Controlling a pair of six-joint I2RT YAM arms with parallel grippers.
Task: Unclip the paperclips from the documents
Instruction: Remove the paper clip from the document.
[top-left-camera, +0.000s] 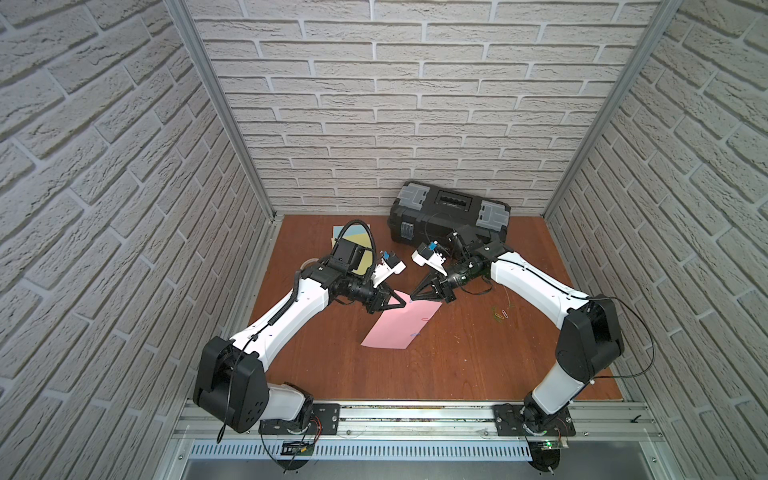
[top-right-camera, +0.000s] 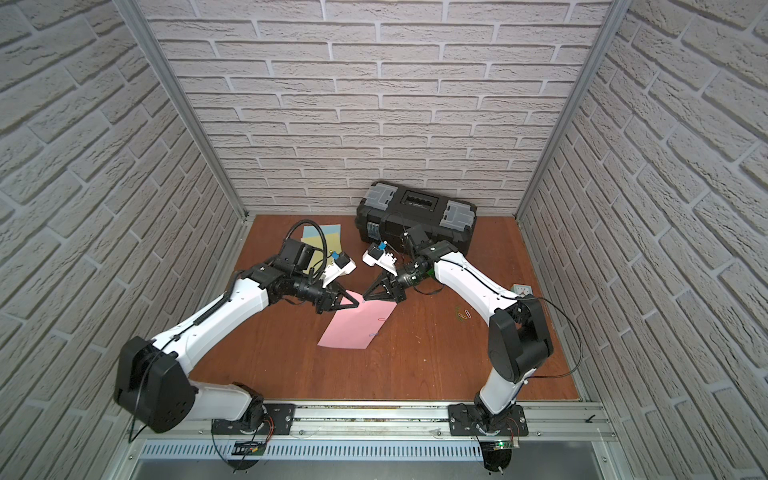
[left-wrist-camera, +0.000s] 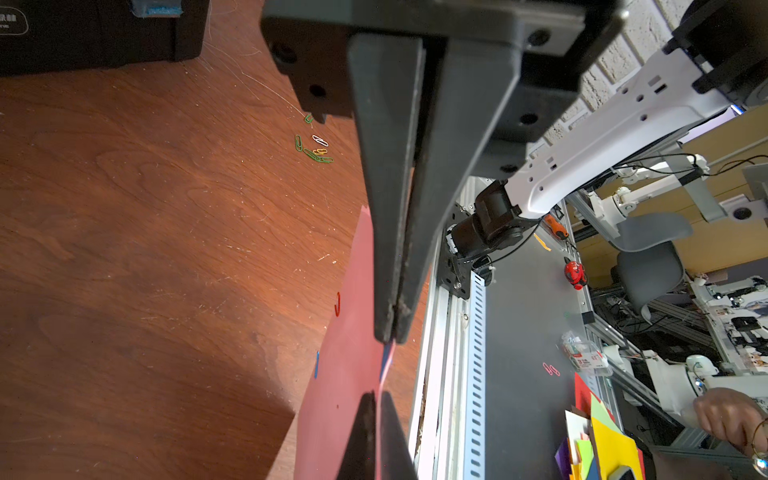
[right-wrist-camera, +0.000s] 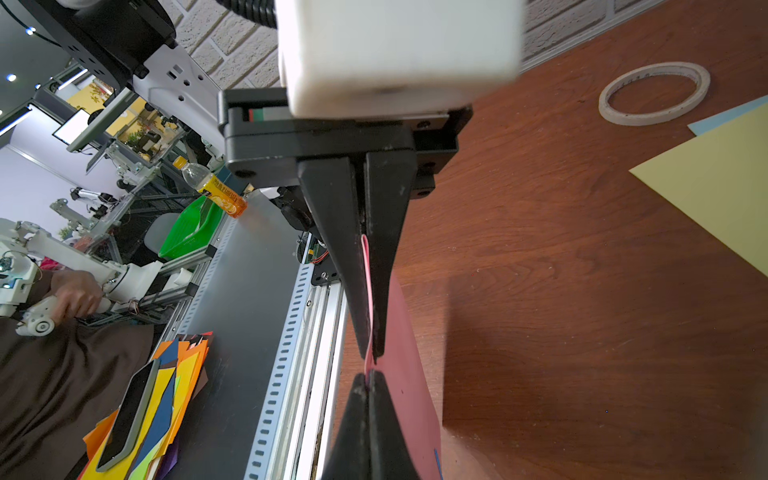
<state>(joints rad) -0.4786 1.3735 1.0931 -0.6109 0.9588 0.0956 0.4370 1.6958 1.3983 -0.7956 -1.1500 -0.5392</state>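
Observation:
The pink document (top-left-camera: 395, 328) is held up over mid-table by its far corner. My left gripper (top-left-camera: 403, 306) is shut on that corner; the sheet's edge runs between its jaws in the left wrist view (left-wrist-camera: 378, 395). My right gripper (top-left-camera: 411, 300) meets it tip to tip and is shut on a blue paperclip (left-wrist-camera: 387, 358) on the same edge. A red paperclip (left-wrist-camera: 337, 303) and another blue one (left-wrist-camera: 316, 365) stay on the sheet's side edge. The yellow document (top-left-camera: 361, 249) and the light blue one (top-left-camera: 345, 230) lie at the back left, partly under the left arm.
A loose heap of paperclips (top-left-camera: 500, 312) lies to the right of the sheet. A black toolbox (top-left-camera: 449, 212) stands at the back wall behind the right arm. A tape roll (right-wrist-camera: 654, 93) lies near the yellow sheet. A small clock (top-right-camera: 522, 289) sits at the right edge.

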